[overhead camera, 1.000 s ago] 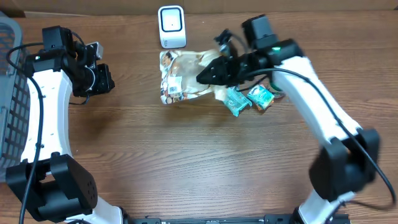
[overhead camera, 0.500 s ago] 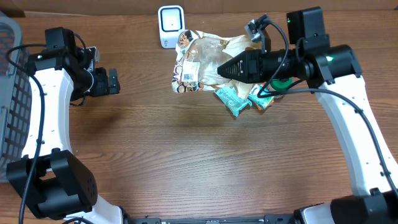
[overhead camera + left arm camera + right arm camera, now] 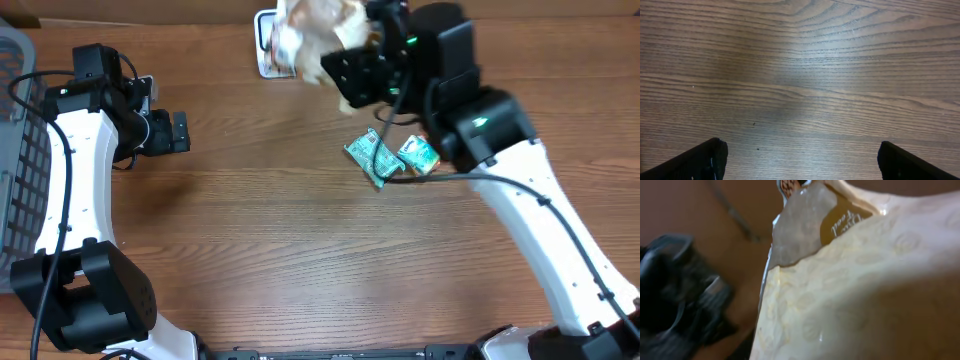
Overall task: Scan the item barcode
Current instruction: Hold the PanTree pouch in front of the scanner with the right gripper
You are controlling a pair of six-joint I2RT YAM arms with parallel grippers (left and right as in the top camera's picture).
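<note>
The food bag (image 3: 305, 30) is held up in the air by the right gripper (image 3: 335, 68). The gripper's jaws are clamped on one edge of the bag. The bag is cream and brown and looks blurry from above. It is held at the far edge of the table (image 3: 300, 250), right over the white scanner (image 3: 264, 50), so part of the scanner is hidden. Whether the bag touches the scanner cannot be told.

In the right wrist view, a little over half the picture is filled by the bag (image 3: 865, 290). A clear window is seen near its top. A dark blurry shape is seen at the left, maybe part of an arm.

The left gripper (image 3: 180, 131) is kept well apart from the bag, on the left side of the table. Its fingers are spread wide and nothing is held. In the left wrist view only bare wood is seen between the fingertips of the left gripper (image 3: 800, 160).

Two small green packets (image 3: 372, 160) (image 3: 420, 155) are seen on the table under the right arm. A grey basket (image 3: 15, 130) is seen at the left edge.
</note>
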